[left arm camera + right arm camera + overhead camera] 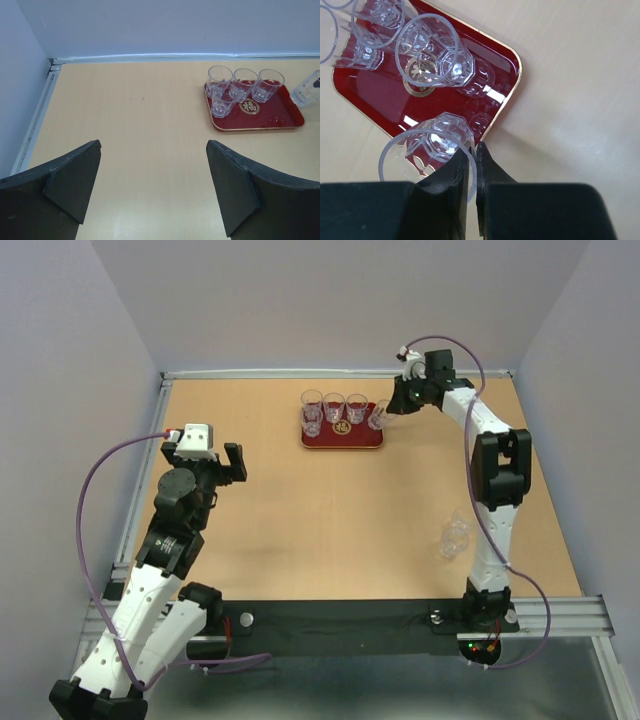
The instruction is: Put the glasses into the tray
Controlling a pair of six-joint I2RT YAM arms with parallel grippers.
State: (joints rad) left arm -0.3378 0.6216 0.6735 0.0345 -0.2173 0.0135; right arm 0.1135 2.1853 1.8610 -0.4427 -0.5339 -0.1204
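Note:
The dark-red tray (368,441) lies at the back middle of the table, and several clear glasses (334,406) stand in its left part. My right gripper (392,406) is shut on the rim of one more glass (378,416), holding it tilted just above the tray's right end. In the right wrist view the fingers (472,150) pinch that glass's wall (437,137) over the tray's corner (370,95). Another glass (455,535) stands on the table beside the right arm. My left gripper (222,462) is open and empty at the left, far from the tray (255,128).
A metal rail (150,465) runs along the table's left and back edges, with walls close behind it. A purple cable (95,475) loops off the left arm. The right arm's forearm (500,470) stretches over the right side of the table.

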